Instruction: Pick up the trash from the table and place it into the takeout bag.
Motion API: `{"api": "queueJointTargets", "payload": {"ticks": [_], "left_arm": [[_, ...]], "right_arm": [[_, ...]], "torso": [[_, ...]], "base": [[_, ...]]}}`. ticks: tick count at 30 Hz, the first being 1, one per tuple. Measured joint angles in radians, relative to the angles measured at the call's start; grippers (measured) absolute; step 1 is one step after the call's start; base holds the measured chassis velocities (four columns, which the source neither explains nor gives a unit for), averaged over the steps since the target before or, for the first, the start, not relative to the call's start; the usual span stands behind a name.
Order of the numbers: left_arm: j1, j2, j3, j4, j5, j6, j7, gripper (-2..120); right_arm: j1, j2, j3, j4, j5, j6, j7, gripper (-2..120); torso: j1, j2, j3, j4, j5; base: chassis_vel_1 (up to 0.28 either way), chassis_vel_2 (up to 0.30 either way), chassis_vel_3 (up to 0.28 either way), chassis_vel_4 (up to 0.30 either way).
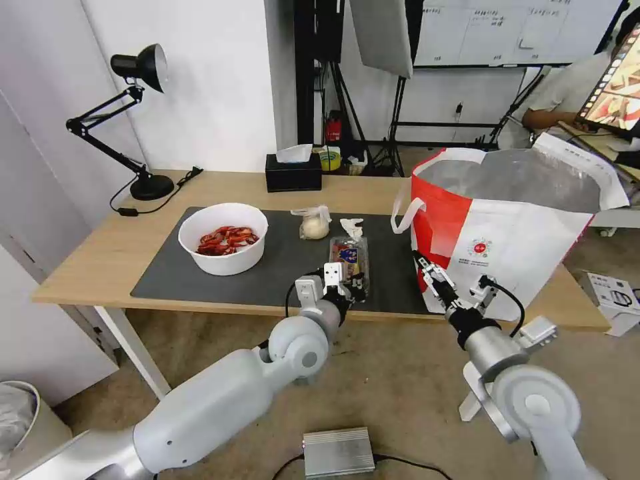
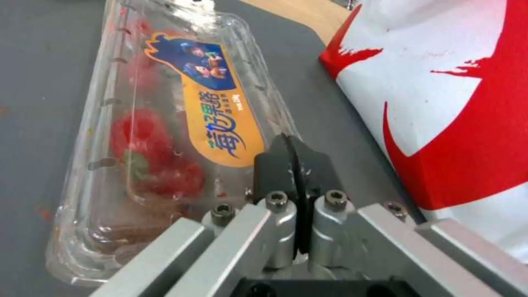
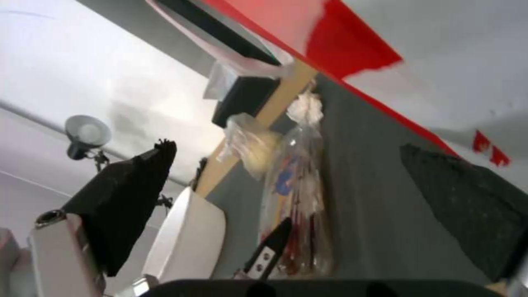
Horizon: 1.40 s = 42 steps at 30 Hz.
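Note:
The clear plastic tray [image 1: 349, 255] with red bits and an orange label lies flat on the dark grey mat [image 1: 280, 270] of the table [image 1: 100, 253]. My left gripper [image 1: 343, 283] is shut at the tray's [image 2: 165, 136] near corner, its pads [image 2: 280, 163] pressed together on the rim. The white bowl [image 1: 223, 240] of red shells stands to the left; the knotted clear bag [image 1: 315, 225] and crumpled tissue [image 1: 352, 228] lie behind the tray. The takeout bag [image 1: 520, 227] stands open at the right. Beside its front corner my right gripper [image 1: 428, 272] hangs open and empty [image 3: 286, 146].
A black tissue box [image 1: 293, 175] sits at the table's far edge and a black desk lamp [image 1: 137, 120] at the far left corner. On the floor lie a grey metal box [image 1: 338, 452] and a white bin [image 1: 17, 413]. The bag's red-and-white wall [image 2: 456, 103] is close to my left gripper.

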Motion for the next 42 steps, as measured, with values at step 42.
{"api": "queueJointTargets", "payload": {"ticks": [42], "left_arm": [[0.012,-0.003,-0.011,-0.007,-0.006,-0.003,-0.028,0]], "right_arm": [[0.287,0.034,-0.150,-0.242,0.032,-0.026,0.088,100]], "torso": [[0.000,0.000,0.000,0.0000,0.0000]], "base": [[0.000,0.000,0.000,0.000]]}}
